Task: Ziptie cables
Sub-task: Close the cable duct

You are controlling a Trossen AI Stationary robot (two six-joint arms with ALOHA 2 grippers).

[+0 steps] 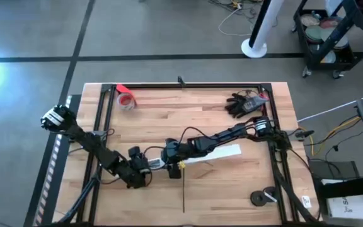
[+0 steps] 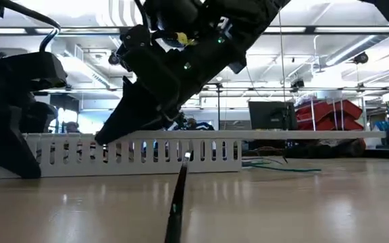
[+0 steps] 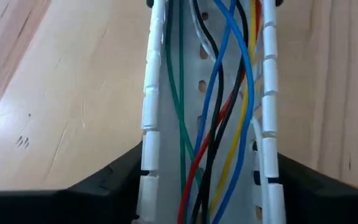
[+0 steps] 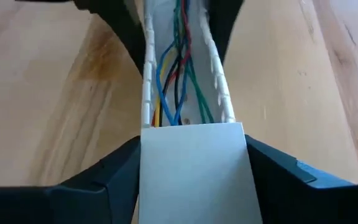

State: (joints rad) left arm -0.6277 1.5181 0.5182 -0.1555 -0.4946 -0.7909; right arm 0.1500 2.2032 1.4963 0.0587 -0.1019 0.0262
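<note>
The cables (image 3: pixel 222 93), thin blue, green, black, red and yellow wires, lie lengthwise inside a long white slotted channel (image 1: pixel 216 153) in the middle of the table. Part of the channel carries a flat white cover (image 4: pixel 194 168). The low view shows the channel (image 2: pixel 147 154) standing on the tabletop. My left gripper (image 3: pixel 207 186) is shut on the channel's left end. My right gripper (image 4: pixel 193 177) is shut on the covered stretch just right of it. A black ziptie (image 1: pixel 183 189) sticks out from a slot in the near side of the channel. My left gripper has the channel's two slotted side walls (image 3: pixel 151 155) between its fingers, one finger outside each wall. The fingers come slanting down from the table's left and lie along the channel. My right gripper pinches the covered part across its width, at the cover's edges (image 4: pixel 145 165). Its fingers come slanting down from the table's right and lie along the channel.
A red tape roll (image 1: pixel 126 99) sits at the far left and a black glove (image 1: pixel 241 104) at the far right. Black round parts (image 1: pixel 263 197) lie near the right front corner. Dark rails (image 1: pixel 188 85) frame the table. Bare wood lies at the near middle.
</note>
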